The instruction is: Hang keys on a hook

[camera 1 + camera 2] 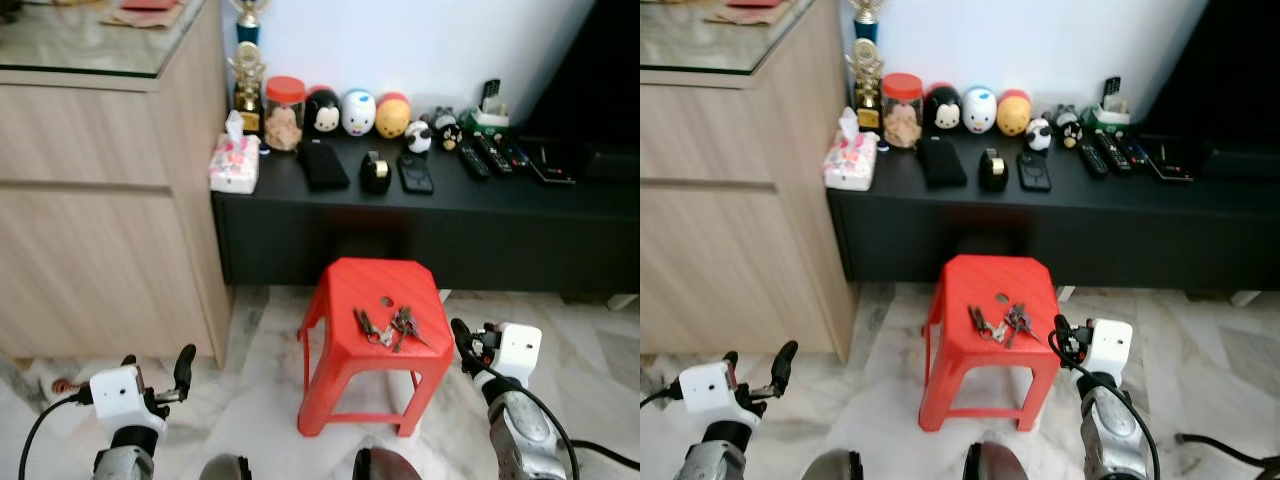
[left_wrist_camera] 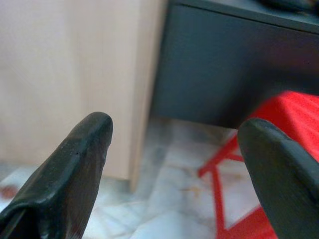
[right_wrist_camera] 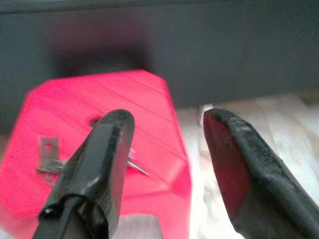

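The bunch of keys (image 1: 391,326) lies flat on the seat of the red plastic stool (image 1: 345,300), near its small centre hole. The right gripper (image 3: 167,149) hovers just beside the stool's edge, fingers spread wide and empty; the keys sit beyond its fingertips (image 3: 115,124). The left gripper (image 2: 174,144) hangs low beside the wooden cabinet (image 1: 100,200), fingers also wide apart, holding nothing, well apart from the keys.
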Robot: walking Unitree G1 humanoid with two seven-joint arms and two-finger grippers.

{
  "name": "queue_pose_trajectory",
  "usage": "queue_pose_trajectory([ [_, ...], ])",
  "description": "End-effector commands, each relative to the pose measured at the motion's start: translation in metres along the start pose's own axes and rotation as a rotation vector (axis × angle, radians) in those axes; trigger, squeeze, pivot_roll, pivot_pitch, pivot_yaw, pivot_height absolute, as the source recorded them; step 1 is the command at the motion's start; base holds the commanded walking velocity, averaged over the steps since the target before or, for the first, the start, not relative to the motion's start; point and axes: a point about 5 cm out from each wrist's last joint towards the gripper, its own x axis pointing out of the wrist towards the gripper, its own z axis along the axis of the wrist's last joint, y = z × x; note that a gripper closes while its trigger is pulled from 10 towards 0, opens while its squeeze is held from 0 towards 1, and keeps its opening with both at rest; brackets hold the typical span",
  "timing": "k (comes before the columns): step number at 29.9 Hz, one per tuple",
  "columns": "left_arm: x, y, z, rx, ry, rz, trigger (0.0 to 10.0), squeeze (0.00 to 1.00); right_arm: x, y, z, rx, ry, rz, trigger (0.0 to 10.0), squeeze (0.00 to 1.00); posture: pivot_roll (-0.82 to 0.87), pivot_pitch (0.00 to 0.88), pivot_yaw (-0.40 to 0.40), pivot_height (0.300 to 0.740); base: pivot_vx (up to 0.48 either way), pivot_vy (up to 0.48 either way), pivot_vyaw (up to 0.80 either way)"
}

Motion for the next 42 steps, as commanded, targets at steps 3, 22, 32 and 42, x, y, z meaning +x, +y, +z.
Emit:
queue_pose_trajectory([
  [3,0.0,0.003,-0.001,0.011,0.004,0.005,10.0,0.0,-0.001,-0.005,0.0,0.016,-0.002,-0.022,10.0,0.0,-0.04,0.072,-0.125,0.638,0.0,0.0,-0.72],
  [22,-0.001,0.001,0.0,0.003,-0.004,-0.009,10.0,0.0,-0.006,-0.011,0.003,-0.009,-0.045,-0.018,10.0,0.0,-0.04,0.076,-0.128,0.638,0.213,0.0,-0.17],
  [32,-0.002,0.001,0.0,0.006,0.001,-0.01,10.0,0.0,-0.014,-0.012,-0.004,-0.009,-0.036,-0.008,10.0,0.0,-0.04,0.077,-0.128,0.638,0.315,0.0,0.0],
  [42,0.003,-0.001,-0.001,0.007,0.007,-0.013,10.0,0.0,-0.008,0.006,-0.01,-0.025,0.02,0.077,10.0,0.0,-0.06,0.075,-0.118,0.638,0.176,0.0,0.4],
])
